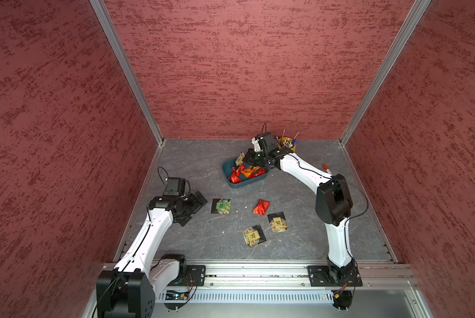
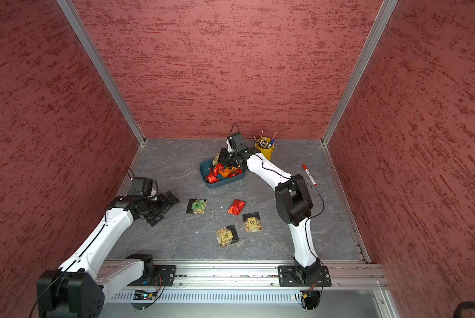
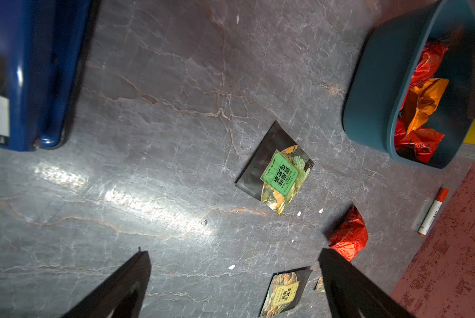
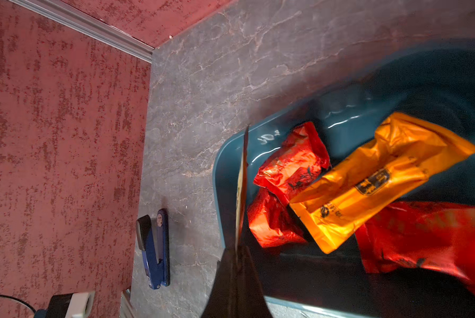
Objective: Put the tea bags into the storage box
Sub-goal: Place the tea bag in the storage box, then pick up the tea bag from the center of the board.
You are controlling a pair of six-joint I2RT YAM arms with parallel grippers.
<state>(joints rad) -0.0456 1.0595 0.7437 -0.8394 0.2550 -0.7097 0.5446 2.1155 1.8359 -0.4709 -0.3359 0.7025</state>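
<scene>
Tea bags (image 1: 261, 207): four lie on the table (image 1: 299, 198), others in the storage box (image 1: 227, 169). Right gripper (image 4: 237, 252) is clamped on a tan-label pouch (image 1: 240, 158) over the box; left gripper (image 3: 234, 251) stands wide apart, empty.

The left arm (image 1: 145, 239) and right arm (image 1: 338, 242) share one build: glossy white tapered link shells joined by blocky matte-black joint housings (image 1: 332, 203). A thin black cable (image 1: 366, 200) runs along each arm and loops free in places. Each wrist carries a boxy black camera (image 1: 174, 185). The bases are bolted on black plates (image 1: 316, 275) with silver screws, and red and orange wires (image 1: 341, 293) trail beneath. The left pincer (image 3: 234, 254) has black wedge-shaped fingers (image 3: 349, 286).
</scene>
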